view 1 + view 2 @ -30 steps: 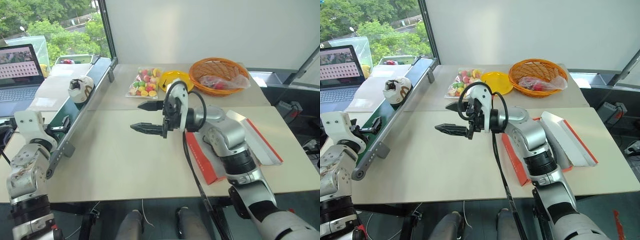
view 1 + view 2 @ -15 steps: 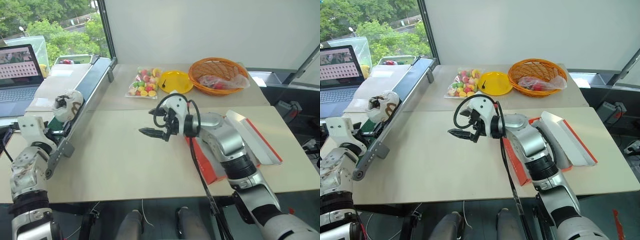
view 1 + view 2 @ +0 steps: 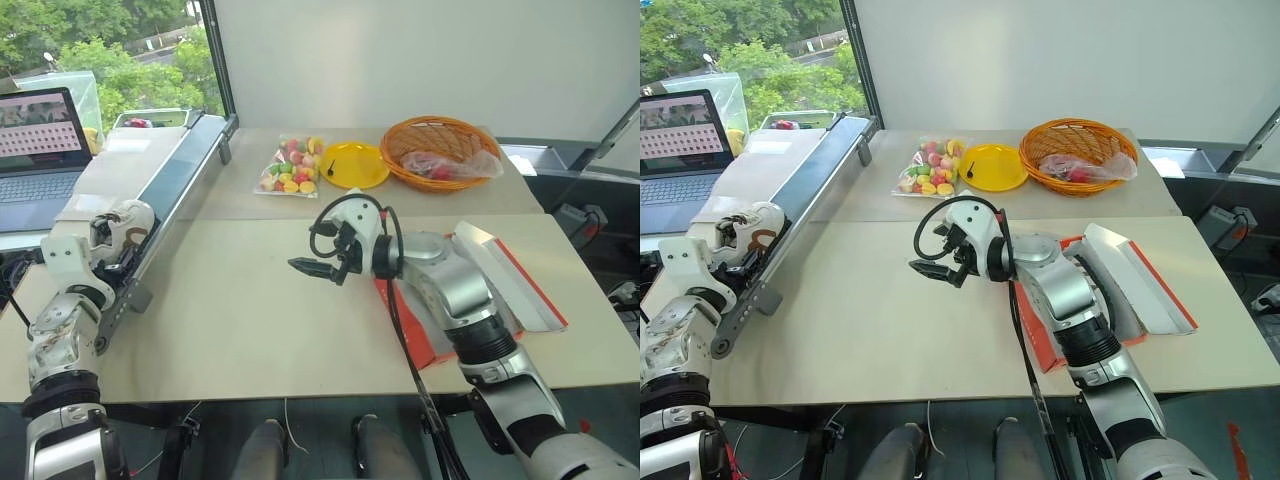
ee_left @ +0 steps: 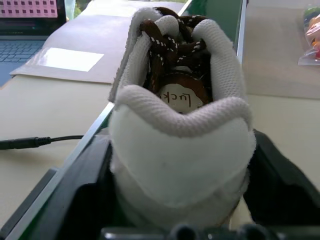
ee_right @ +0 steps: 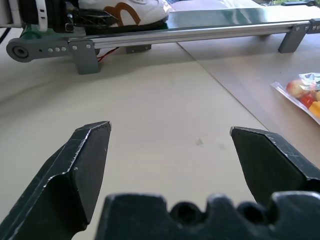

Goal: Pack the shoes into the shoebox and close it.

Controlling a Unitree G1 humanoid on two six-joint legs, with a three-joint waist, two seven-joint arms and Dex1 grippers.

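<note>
One cream shoe (image 3: 124,222) with brown trim and dark laces lies at the near end of the green conveyor belt (image 3: 182,168). My left gripper (image 3: 100,243) is closing on it. In the left wrist view the shoe's heel (image 4: 180,165) fills the gap and both black fingers (image 4: 75,200) are at its sides. My right gripper (image 3: 312,262) hangs open over the middle of the table, with nothing between its fingers (image 5: 85,160). The red-orange shoebox (image 3: 412,325) lies open beneath my right forearm, its lid (image 3: 512,282) folded back to the right with the white inside showing.
A laptop (image 3: 35,140) stands at the far left. At the back of the table are a bag of coloured sweets (image 3: 288,165), a yellow plate (image 3: 355,163) and an orange wicker basket (image 3: 440,150). A cable runs beside the belt (image 4: 35,142).
The shoe rode down the belt to its near end. My left gripper sank and began to close on the heel. My right gripper dropped lower over the table, still open.
</note>
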